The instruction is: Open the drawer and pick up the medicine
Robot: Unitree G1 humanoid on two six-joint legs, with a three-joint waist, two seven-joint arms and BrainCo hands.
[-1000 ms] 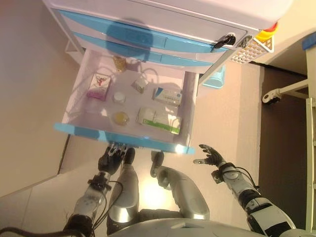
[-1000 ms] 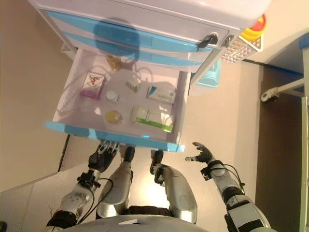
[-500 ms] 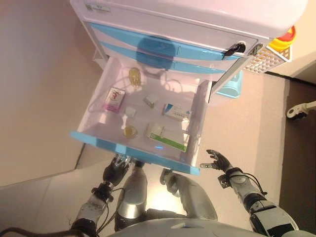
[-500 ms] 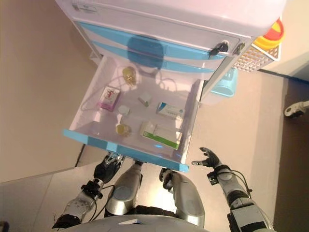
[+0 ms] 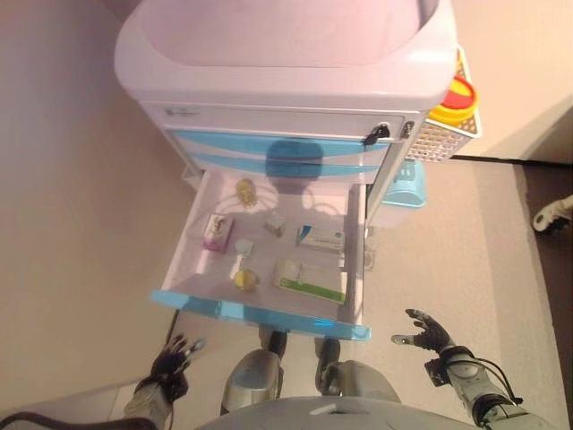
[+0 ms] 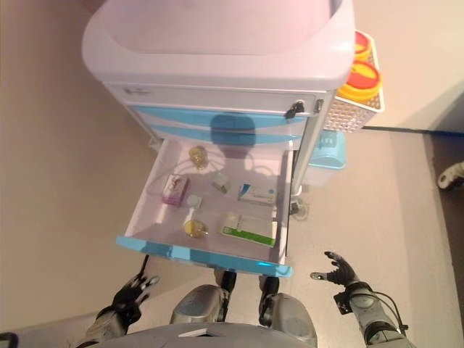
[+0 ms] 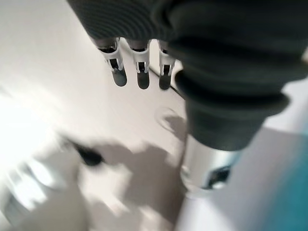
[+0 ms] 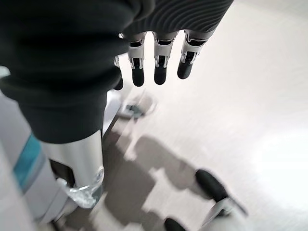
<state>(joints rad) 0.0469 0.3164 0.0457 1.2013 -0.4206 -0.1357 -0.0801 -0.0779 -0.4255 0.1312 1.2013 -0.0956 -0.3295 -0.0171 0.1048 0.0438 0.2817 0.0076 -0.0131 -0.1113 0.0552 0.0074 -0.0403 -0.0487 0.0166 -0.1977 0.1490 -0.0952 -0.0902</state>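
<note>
Pale beige floor (image 5: 81, 197) on all sides, smooth and softly lit, with some dark shadows. In the middle, a white trolley (image 5: 286, 54) with a broad rimmed top and pale blue bands across the front. On the trolley's right side, a white mesh basket (image 5: 437, 136) holding a yellow tub (image 5: 458, 92) with a red lid. Just below the basket, by the trolley's right edge, a light blue bin (image 5: 405, 184). Cream wall (image 5: 519, 72) at upper right, a darker floor strip (image 5: 548, 287) and a white castor (image 5: 551, 213) at far right.
</note>
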